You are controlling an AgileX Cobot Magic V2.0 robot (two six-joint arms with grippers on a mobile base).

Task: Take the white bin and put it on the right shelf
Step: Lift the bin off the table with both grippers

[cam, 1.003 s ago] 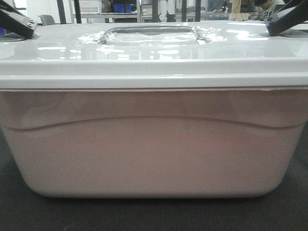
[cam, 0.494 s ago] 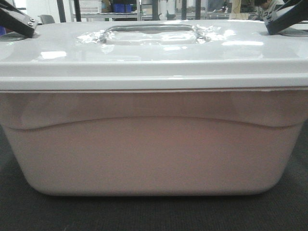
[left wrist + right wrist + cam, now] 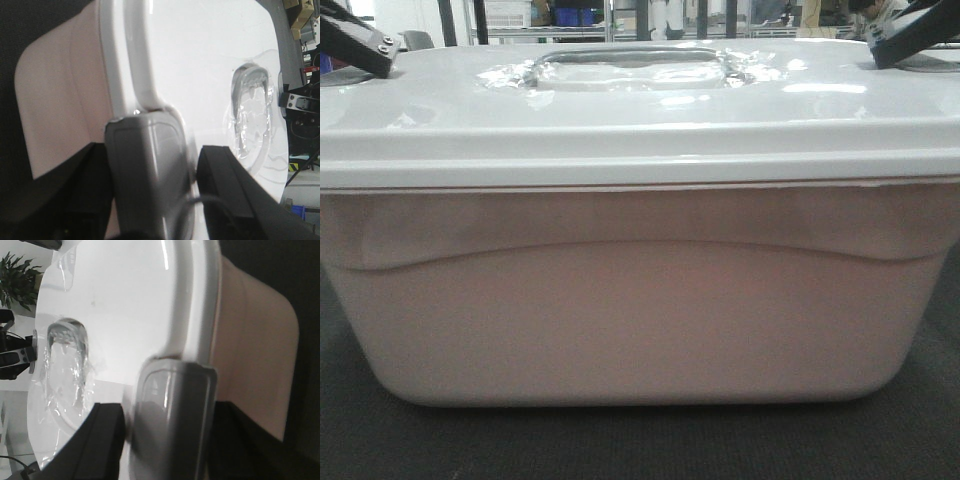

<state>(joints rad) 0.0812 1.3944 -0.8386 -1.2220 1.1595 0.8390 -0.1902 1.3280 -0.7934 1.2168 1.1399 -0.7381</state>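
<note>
The white bin fills the front view, with a pale pinkish body, a glossy white lid and a recessed handle. My left gripper is at the lid's left end and my right gripper at its right end. In the left wrist view my left gripper is shut on the bin's end, its black fingers on either side of a grey latch. In the right wrist view my right gripper grips the other end the same way around its grey latch. The right shelf is out of view.
Dark floor lies below the bin. Far behind it stand metal racks with boxes and blue crates. A potted plant and dark equipment show at the edges of the wrist views.
The bin has shifted slightly upward in the front view. Both grippers kept their hold on its ends.
</note>
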